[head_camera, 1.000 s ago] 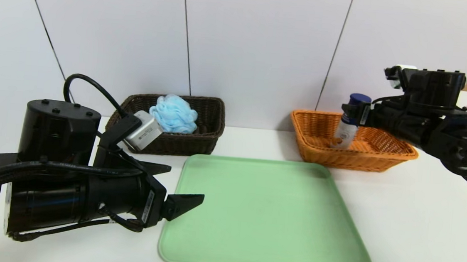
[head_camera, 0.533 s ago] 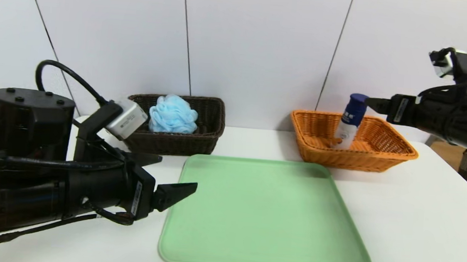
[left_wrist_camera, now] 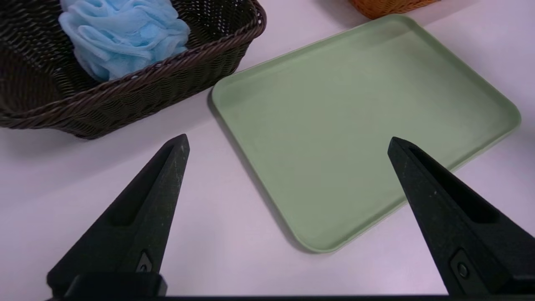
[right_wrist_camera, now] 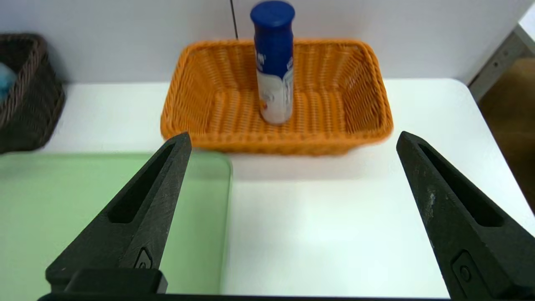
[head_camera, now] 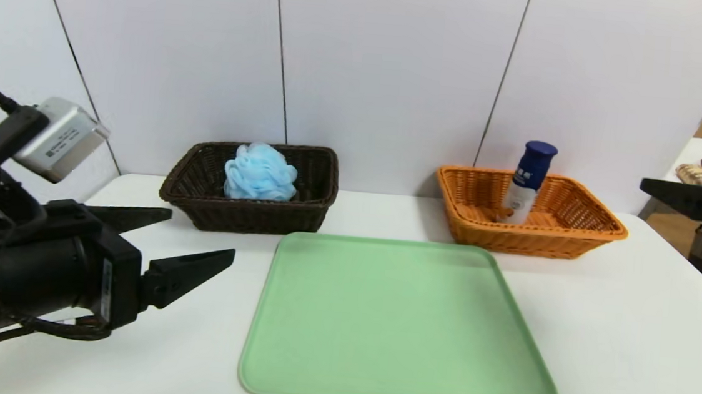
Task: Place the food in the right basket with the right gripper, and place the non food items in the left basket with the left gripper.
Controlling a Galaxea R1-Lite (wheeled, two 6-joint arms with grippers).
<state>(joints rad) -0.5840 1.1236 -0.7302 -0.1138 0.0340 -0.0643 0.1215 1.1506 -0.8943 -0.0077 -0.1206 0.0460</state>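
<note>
While both claws stand wide and hold nothing, the left claw (head_camera: pixel 197 235) hangs nearest, the right claw (right_wrist_camera: pixel 292 140) at the table's (head_camera: pixel 627 344) right edge. Beyond the tray (head_camera: pixel 400 326), sponge (head_camera: pixel 260 172) lies in the dark basket (head_camera: pixel 249 214), bottle (head_camera: pixel 527 181) upright in the orange basket (head_camera: pixel 535 240).

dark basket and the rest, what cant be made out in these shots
- Marker pen: unseen in any view; the dark basket wall and blue sponge could hide it.
- Right gripper: cut off by the head view's edge.
- Bottle base: hidden behind the orange basket rim in the head view.
</note>
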